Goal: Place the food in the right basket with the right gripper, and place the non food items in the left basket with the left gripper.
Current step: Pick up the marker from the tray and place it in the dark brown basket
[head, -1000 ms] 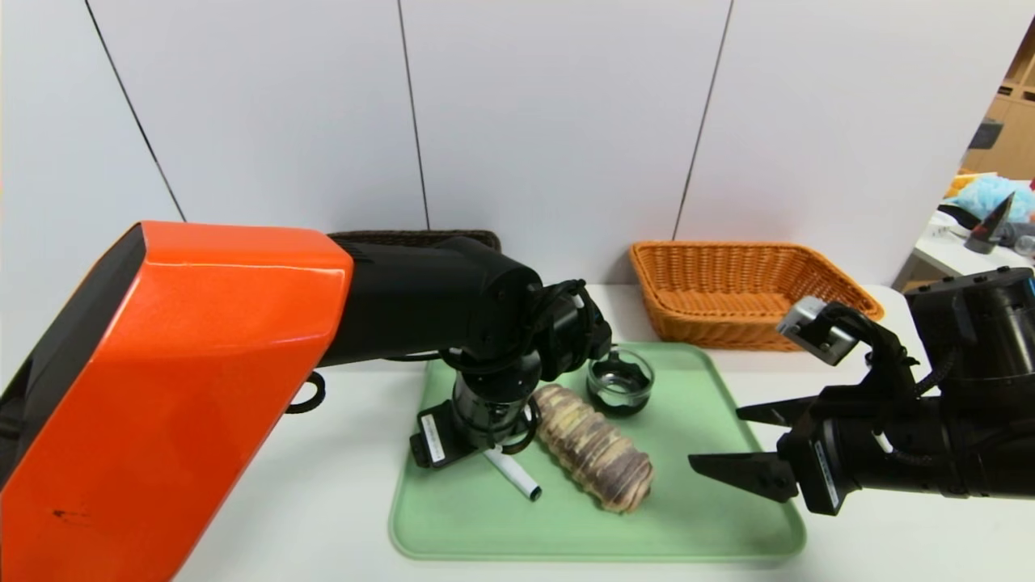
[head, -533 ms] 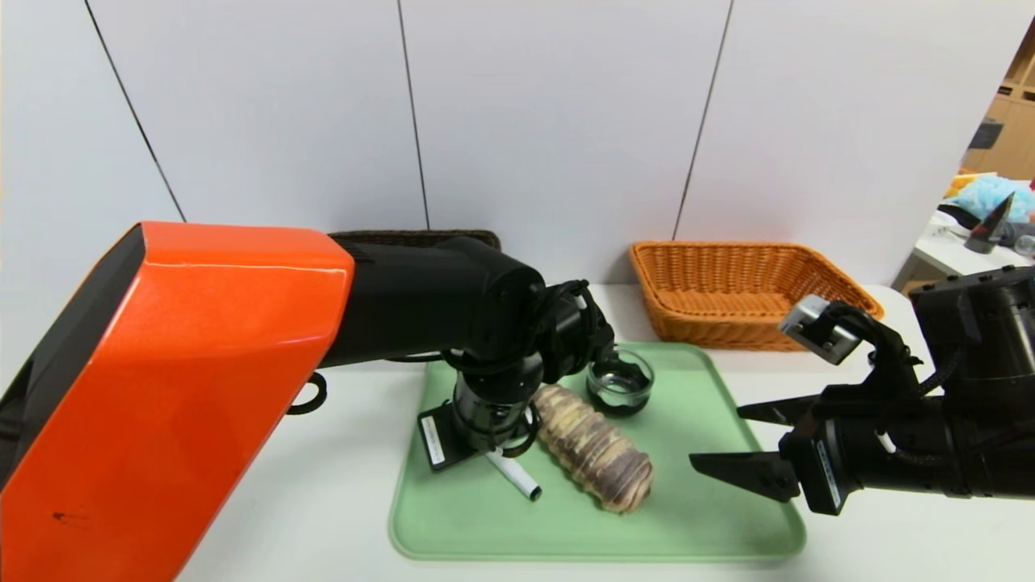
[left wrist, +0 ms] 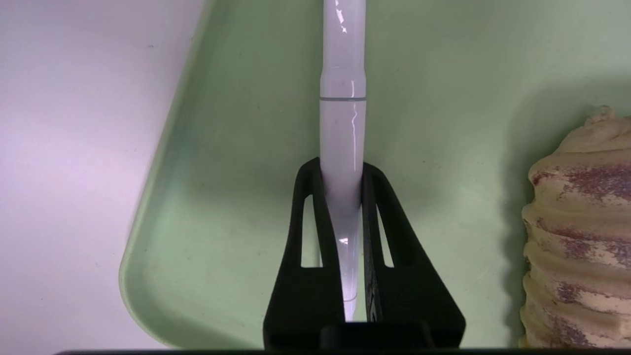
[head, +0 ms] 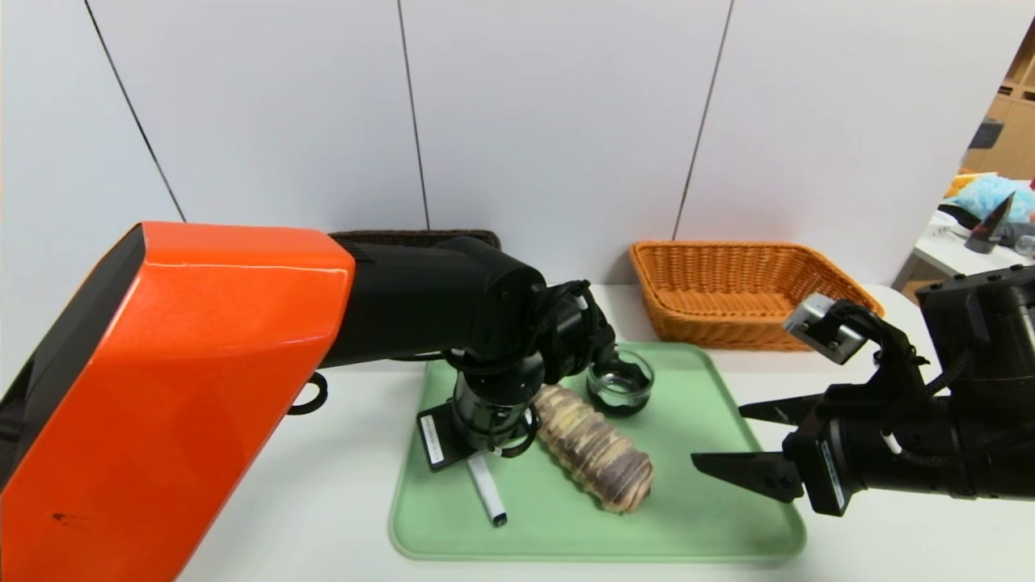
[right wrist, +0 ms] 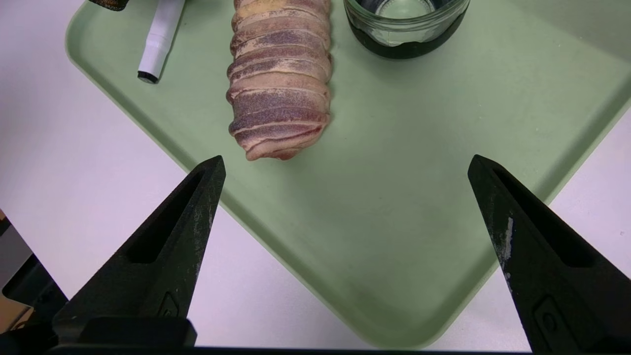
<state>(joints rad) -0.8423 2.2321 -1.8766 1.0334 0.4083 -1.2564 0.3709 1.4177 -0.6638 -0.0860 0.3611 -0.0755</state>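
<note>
The white marker (left wrist: 342, 123) lies on the green tray (head: 703, 453), and my left gripper (left wrist: 341, 170) is shut on its middle, both black fingers pressed against its sides. From the head view the marker (head: 487, 491) sticks out below the left wrist, dark tip toward the tray's near edge. The striped roll (head: 594, 458) lies just right of it, also seen as the roll (right wrist: 278, 79) from the right wrist. A small glass jar (head: 620, 381) stands behind the roll. My right gripper (head: 724, 436) hangs open over the tray's right edge, holding nothing. The orange basket (head: 748, 293) is at back right; the dark basket (head: 416, 237) is mostly hidden behind my left arm.
The tray sits on a white table (head: 323, 501) against a white panelled wall. My orange left arm shell (head: 162, 380) fills the near left. A second table with clutter (head: 982, 230) stands at far right.
My left gripper closed on the marker, which swung from pointing near-right to pointing straight toward the tray's near edge. The right gripper barely shifted.
</note>
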